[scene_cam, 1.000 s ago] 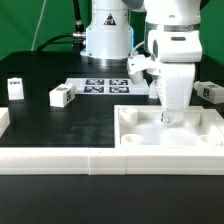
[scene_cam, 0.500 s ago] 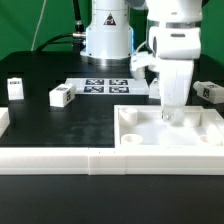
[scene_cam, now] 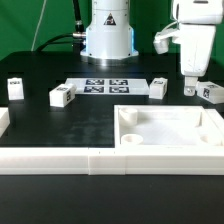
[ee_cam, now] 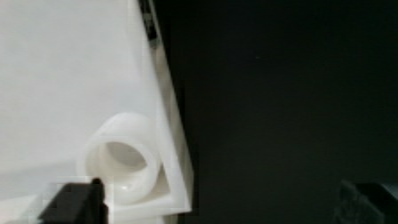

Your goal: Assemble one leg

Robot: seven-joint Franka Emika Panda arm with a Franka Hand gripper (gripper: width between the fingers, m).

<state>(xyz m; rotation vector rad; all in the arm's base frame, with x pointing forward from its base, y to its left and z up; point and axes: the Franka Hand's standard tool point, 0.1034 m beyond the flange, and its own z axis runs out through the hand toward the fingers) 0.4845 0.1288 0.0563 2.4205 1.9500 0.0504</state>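
Several small white legs with black-and-white tags stand on the black table: one at the far left (scene_cam: pixel 14 88), one left of centre (scene_cam: pixel 62 96), one behind the tray (scene_cam: pixel 158 89) and one at the far right (scene_cam: pixel 211 92). The large white square tray (scene_cam: pixel 170 128) lies at the front right. My gripper (scene_cam: pixel 190 86) hangs above the table behind the tray's far right corner, between the two right-hand legs. It is open and empty. In the wrist view my gripper (ee_cam: pixel 217 205) looks down on the tray's corner hole (ee_cam: pixel 121 160) and black table.
The marker board (scene_cam: pixel 105 86) lies at the back centre in front of the robot base (scene_cam: pixel 106 35). A long white rail (scene_cam: pixel 100 160) runs along the front edge, with a white block (scene_cam: pixel 3 120) at the left.
My gripper has risen from inside the tray and moved toward the exterior view's right and back. The leg behind the tray has come into sight.
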